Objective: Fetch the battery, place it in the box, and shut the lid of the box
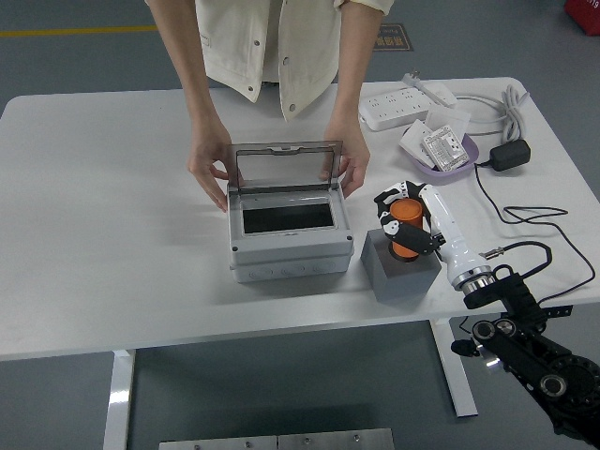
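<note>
A grey box (289,244) stands in the middle of the table with its clear lid (284,167) raised upright. A person at the far side holds the lid's two sides with both hands (210,171). An orange cylindrical battery (406,228) is upright above a dark grey block (400,270) to the right of the box. My right hand (403,223) is shut on the battery, lifted a little over the block. My left arm is out of view.
A purple dish (441,159) with white parts, a white power strip (405,108), a grey cable (511,103) and a black adapter (509,155) lie at the far right. A black wire (525,220) runs along the right edge.
</note>
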You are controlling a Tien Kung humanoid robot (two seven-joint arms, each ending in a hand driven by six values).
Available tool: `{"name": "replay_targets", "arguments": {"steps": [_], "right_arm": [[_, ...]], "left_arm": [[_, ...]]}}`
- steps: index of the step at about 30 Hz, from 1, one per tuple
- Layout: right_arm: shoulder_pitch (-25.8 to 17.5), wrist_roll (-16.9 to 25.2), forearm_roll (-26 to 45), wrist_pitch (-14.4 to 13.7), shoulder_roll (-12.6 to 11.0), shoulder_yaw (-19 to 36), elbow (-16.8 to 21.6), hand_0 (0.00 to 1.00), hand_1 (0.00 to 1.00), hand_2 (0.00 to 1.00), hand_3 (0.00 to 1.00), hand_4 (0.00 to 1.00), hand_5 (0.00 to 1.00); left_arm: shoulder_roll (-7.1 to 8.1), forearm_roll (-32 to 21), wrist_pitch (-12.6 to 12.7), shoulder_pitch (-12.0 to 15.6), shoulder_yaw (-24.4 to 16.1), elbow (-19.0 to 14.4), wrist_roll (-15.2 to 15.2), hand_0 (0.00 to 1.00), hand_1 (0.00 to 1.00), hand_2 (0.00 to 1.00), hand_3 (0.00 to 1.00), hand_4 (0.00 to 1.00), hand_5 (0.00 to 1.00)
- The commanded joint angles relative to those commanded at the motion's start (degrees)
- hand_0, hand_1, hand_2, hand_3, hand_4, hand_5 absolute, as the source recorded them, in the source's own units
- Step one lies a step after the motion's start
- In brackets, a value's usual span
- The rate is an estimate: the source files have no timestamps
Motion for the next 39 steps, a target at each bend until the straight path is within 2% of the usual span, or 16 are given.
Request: {"name": "replay_targets", "arguments": {"steps": [1, 6, 7, 8, 13, 17, 20, 24, 28, 33, 39], "right_arm": [[0.3, -0.1, -0.5, -0.1, -0.1, 0.1, 0.1, 0.147, 0.207, 0.208, 0.236, 0.002, 0.002], [1.9, -0.3, -2.2, -0.5, -0.4, 0.3, 0.2, 0.147, 0.207, 0.208, 0.236, 0.002, 0.002], [2.3, -0.6, -2.9, -0.5, -0.4, 0.3, 0.3, 0.061, 0.183, 0.226, 0.222, 0.002, 0.002], [2.8, -0.9, -3.7, -0.4, -0.5, 0.3, 0.3, 0.061, 0.183, 0.226, 0.222, 0.002, 0.002], [6.5, -6.2, -11.3, 1.5, -1.4, -0.4, 0.4, 0.053, 0.180, 0.231, 0.222, 0.002, 0.002], [11.1, -11.7, -19.5, 5.0, -2.6, -3.7, -0.6, 0.053, 0.180, 0.231, 0.222, 0.002, 0.002], [14.6, -15.5, -25.1, 6.6, -2.6, -6.6, -1.5, 0.048, 0.178, 0.234, 0.223, 0.002, 0.002], [18.9, -19.6, -31.4, 8.3, -1.7, -10.1, -2.5, 0.052, 0.182, 0.238, 0.225, 0.002, 0.002], [22.2, -21.6, -36.2, 9.8, -0.4, -13.1, -3.4, 0.052, 0.182, 0.238, 0.225, 0.002, 0.002], [25.3, -23.1, -38.2, 11.3, 2.6, -16.0, -4.7, 0.052, 0.180, 0.234, 0.229, 0.002, 0.002], [26.7, -24.1, -38.7, 12.1, 6.3, -18.0, -5.7, 0.052, 0.183, 0.235, 0.229, 0.002, 0.002]], "left_arm": [[0.00, 0.1, 0.0, 0.0, -0.1, 0.0, 0.0, 0.573, 0.753, 0.582, 0.527, 0.165, 0.002], [0.02, 0.0, 0.0, 0.1, 0.0, 0.0, 0.0, 0.573, 0.753, 0.582, 0.527, 0.165, 0.002], [0.03, -0.1, 0.0, 0.0, 0.0, 0.0, 0.0, 0.574, 0.753, 0.583, 0.527, 0.167, 0.002], [0.03, -0.2, 0.0, 0.0, 0.1, 0.0, 0.0, 0.574, 0.753, 0.583, 0.527, 0.167, 0.002], [0.14, -0.3, -0.1, 0.0, 0.2, 0.0, 0.0, 0.574, 0.753, 0.583, 0.526, 0.164, 0.002], [0.37, -0.2, -0.3, 0.0, 0.1, 0.0, 0.2, 0.574, 0.753, 0.583, 0.526, 0.164, 0.002], [0.55, -0.5, -0.4, 0.0, 0.3, 0.0, 0.2, 0.575, 0.753, 0.584, 0.526, 0.166, 0.002], [0.72, -0.9, -0.6, 0.0, 0.6, 0.0, 0.2, 0.574, 0.754, 0.585, 0.525, 0.164, 0.003], [0.84, -0.9, -0.6, 0.0, 0.5, 0.0, 0.3, 0.574, 0.754, 0.585, 0.525, 0.164, 0.003], [1.13, -0.8, -0.7, 0.0, 0.5, 0.0, 0.5, 0.575, 0.753, 0.586, 0.525, 0.164, 0.003], [1.33, -1.1, -0.7, 0.1, 0.7, 0.0, 0.7, 0.575, 0.753, 0.588, 0.526, 0.166, 0.004]]}}
